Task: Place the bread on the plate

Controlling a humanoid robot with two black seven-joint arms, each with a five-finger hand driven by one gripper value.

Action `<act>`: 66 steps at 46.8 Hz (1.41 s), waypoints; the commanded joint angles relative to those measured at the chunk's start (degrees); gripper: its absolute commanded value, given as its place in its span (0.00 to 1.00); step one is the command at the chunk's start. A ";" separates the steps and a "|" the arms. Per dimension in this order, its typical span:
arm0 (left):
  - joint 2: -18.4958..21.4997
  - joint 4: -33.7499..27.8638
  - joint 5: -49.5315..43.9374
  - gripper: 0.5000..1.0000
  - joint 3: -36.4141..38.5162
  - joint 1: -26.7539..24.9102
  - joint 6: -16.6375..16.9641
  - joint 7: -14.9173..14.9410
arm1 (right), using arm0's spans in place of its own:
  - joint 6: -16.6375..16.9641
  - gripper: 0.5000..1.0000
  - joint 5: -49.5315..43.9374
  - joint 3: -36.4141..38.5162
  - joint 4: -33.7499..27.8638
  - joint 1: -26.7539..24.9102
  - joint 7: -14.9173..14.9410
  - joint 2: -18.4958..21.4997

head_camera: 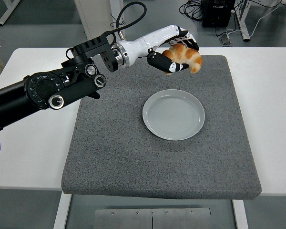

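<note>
Above the frame's centre, the black-and-white left hand (174, 52) gripped the golden-brown croissant-shaped bread (186, 56) in the air beyond the round grey-white plate (174, 114), the carry step, which next called for lowering onto it.

The plate (174, 114) lies bare on the mat (119, 152) — open room all round it, the left arm (62, 88) alone reaching in above.
</note>
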 commanded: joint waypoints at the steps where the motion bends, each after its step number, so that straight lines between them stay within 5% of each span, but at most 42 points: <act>1: -1.56 0.66 -0.04 0.00 1.31 0.79 1.12 -0.03 | 0.00 1.00 -0.01 0.00 0.00 -0.01 0.00 0.00; 17: -6.40 4.88 0.22 0.00 8.34 4.05 5.16 -1.79 | 0.00 1.00 -0.01 0.00 0.00 -0.01 0.00 0.00; 66: -7.81 8.84 0.22 0.00 12.12 10.81 8.68 -2.93 | 0.00 1.00 -0.01 0.00 0.00 -0.01 0.00 0.00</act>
